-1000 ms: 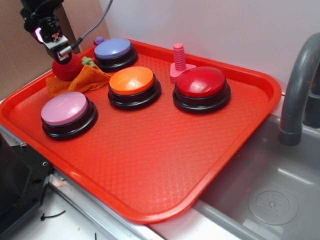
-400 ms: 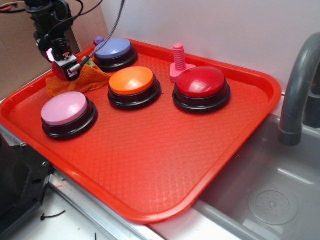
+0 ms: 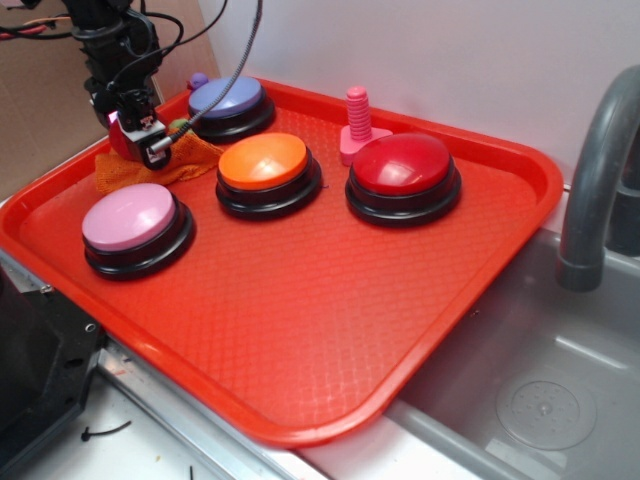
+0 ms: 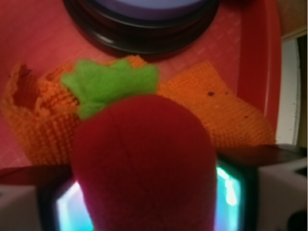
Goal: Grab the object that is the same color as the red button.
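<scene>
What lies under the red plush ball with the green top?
Under the red plush ball lies the orange knitted cloth, spread on the red tray. The ball and the gripper cover the cloth's middle, so that part cannot be seen.

tray (image 3: 480,290) | 4 buttons: red button (image 3: 403,172), orange, pink, purple | orange cloth (image 3: 150,166) | pink bolt (image 3: 357,122)

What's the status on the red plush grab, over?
Gripper down around the fuzzy red plush ball with green leafy top, closure unclear. Ball sits on the orange knitted cloth. Nothing blocking.
</scene>
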`<state>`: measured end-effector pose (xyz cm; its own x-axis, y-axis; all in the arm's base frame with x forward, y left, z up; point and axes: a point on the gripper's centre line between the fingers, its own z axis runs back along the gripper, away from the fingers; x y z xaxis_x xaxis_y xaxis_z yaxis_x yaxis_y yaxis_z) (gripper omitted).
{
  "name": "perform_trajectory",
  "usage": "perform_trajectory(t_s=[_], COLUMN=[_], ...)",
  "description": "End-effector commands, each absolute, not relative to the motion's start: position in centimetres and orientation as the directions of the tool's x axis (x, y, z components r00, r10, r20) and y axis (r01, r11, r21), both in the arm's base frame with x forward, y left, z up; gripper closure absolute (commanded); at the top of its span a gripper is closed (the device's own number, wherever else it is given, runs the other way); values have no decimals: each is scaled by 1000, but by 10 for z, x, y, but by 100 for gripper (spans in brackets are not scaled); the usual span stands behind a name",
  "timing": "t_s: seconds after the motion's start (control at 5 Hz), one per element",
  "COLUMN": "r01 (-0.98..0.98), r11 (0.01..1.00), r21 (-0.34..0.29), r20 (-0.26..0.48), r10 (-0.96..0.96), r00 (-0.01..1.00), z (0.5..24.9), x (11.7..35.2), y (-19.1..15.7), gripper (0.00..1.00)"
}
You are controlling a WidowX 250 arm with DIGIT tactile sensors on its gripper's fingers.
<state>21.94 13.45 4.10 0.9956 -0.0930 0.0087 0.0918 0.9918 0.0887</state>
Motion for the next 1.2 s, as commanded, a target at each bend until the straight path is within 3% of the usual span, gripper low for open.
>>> perform_trajectory(t_s=[0.0, 0.2, 0.6, 0.8, 1.0], r01=[68, 7, 48, 117, 203], r11=[992, 996, 999, 990, 975], r21=[110, 90, -22, -80, -91], r20=[31, -45, 50, 85, 118], r10=[-72, -3, -47, -110, -192], r00=[997, 999, 998, 990, 974], z=[66, 100, 171, 195, 204], x=[224, 226, 214, 203, 193], y=[134, 103, 10, -37, -86], gripper=[100, 100, 100, 100, 100])
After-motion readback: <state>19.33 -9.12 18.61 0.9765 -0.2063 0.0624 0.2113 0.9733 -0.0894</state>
